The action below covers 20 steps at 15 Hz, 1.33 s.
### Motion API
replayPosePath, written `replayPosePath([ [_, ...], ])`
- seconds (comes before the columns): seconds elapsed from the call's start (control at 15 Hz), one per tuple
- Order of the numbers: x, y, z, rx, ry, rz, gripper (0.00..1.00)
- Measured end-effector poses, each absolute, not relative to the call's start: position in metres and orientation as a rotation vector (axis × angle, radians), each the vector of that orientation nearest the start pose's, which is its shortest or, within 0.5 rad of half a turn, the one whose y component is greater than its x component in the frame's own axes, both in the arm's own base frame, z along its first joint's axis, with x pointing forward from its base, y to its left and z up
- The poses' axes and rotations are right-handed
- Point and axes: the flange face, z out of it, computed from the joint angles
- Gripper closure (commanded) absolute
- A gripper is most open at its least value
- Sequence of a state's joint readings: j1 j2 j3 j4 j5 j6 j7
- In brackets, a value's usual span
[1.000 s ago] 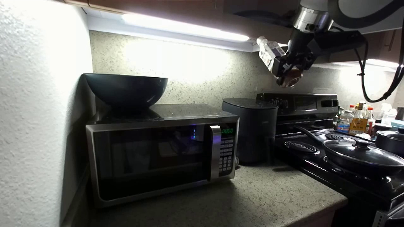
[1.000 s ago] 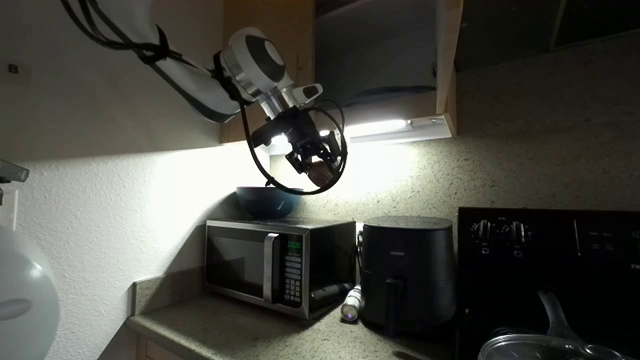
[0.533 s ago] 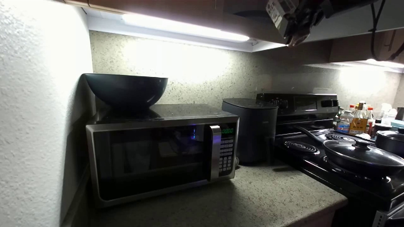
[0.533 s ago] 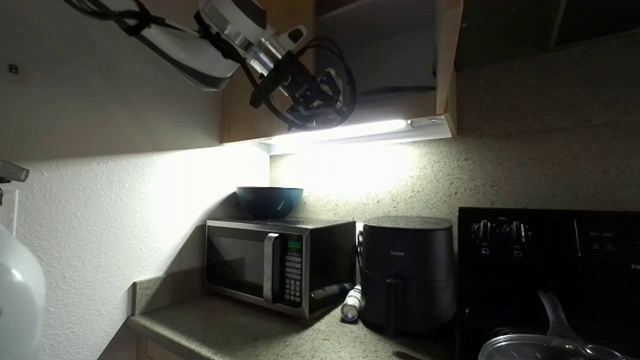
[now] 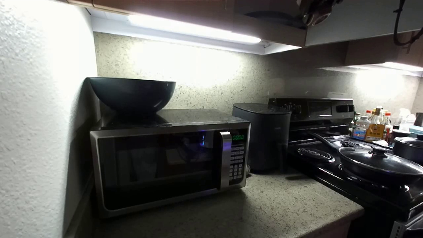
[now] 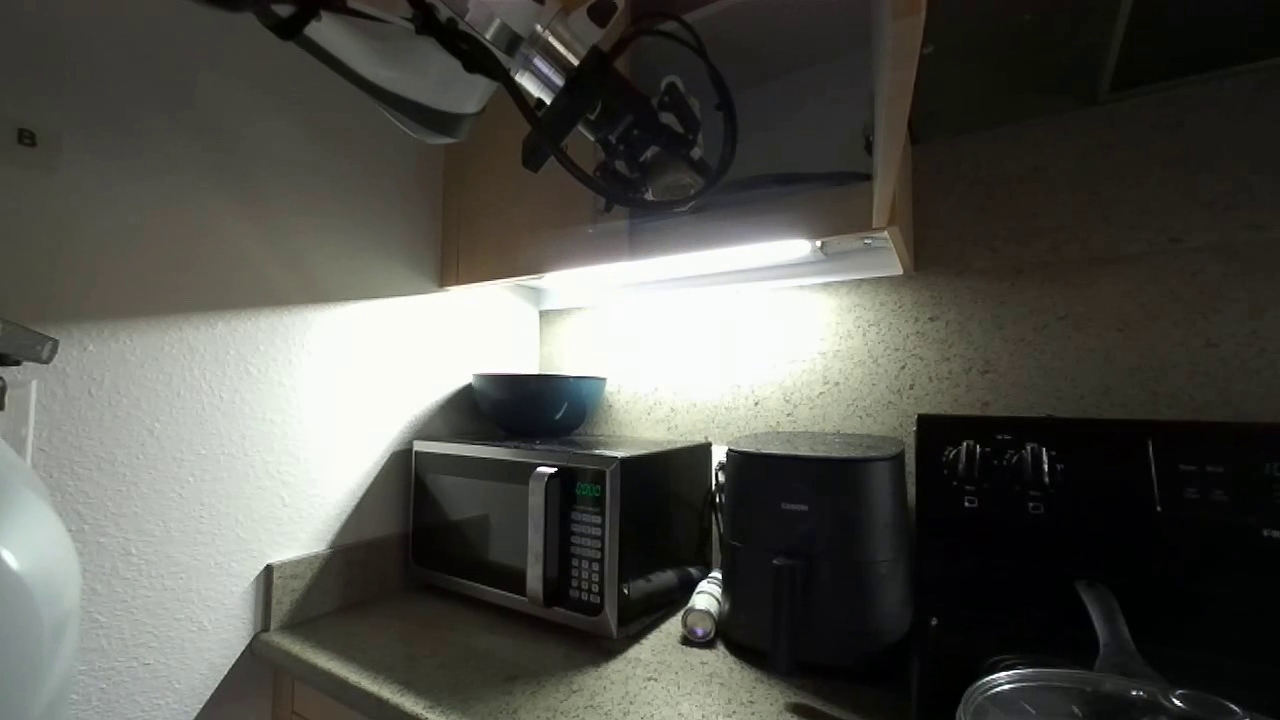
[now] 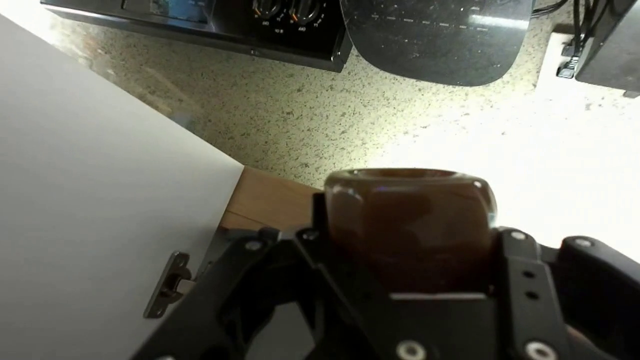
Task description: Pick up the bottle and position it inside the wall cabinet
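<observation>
The bottle shows its brown glassy base in the wrist view (image 7: 410,215); its rest is hidden by the fingers. Its base also shows at the top edge of an exterior view (image 5: 317,16) and faces the camera in an exterior view (image 6: 674,178). My gripper (image 7: 412,237) is shut on the bottle, a finger on each side; it also shows in an exterior view (image 6: 650,150). The wall cabinet (image 6: 750,222) is open with a dark interior. The gripper and bottle overlap the lower left of its opening; I cannot tell how far in front they are.
The cabinet's open door (image 7: 100,175), with a hinge (image 7: 170,285), stands left in the wrist view. A dark flat item (image 6: 800,181) lies in the cabinet. Below are the microwave (image 6: 500,520), a blue bowl (image 6: 540,405), an air fryer (image 6: 815,550) and a stove (image 5: 317,115).
The arm has lifted the bottle from below the cabinet's light strip to the height of the cabinet opening. In the last half second it has risen a little further.
</observation>
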<state>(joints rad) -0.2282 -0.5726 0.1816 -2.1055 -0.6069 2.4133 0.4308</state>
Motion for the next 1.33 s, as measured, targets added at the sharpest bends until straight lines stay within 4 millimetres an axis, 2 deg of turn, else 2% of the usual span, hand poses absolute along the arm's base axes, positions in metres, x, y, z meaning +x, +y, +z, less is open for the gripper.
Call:
replayPosePath([
  [0.13,0.422,0.005,0.736,-3.208,0.296,-1.670,0.43],
  [0.2,0.422,0.005,0.736,-3.207,0.296,-1.671,0.68],
  [0.4,0.423,0.005,0.735,-3.208,0.296,-1.669,0.68],
  [0.53,0.428,0.005,0.744,-3.185,0.261,-1.726,0.68],
  [0.67,0.442,0.005,0.766,-3.143,0.177,-1.824,0.68],
  [0.87,0.477,-0.001,0.800,-3.065,0.025,-1.938,0.68],
  [0.93,0.491,-0.003,0.810,-3.041,-0.018,-1.960,0.43],
  [1.13,0.524,-0.007,0.825,-2.994,-0.084,-1.978,0.43],
  [1.27,0.532,-0.006,0.826,-2.986,-0.089,-1.981,0.43],
  [1.33,0.532,-0.006,0.827,-2.984,-0.089,-1.983,0.68],
])
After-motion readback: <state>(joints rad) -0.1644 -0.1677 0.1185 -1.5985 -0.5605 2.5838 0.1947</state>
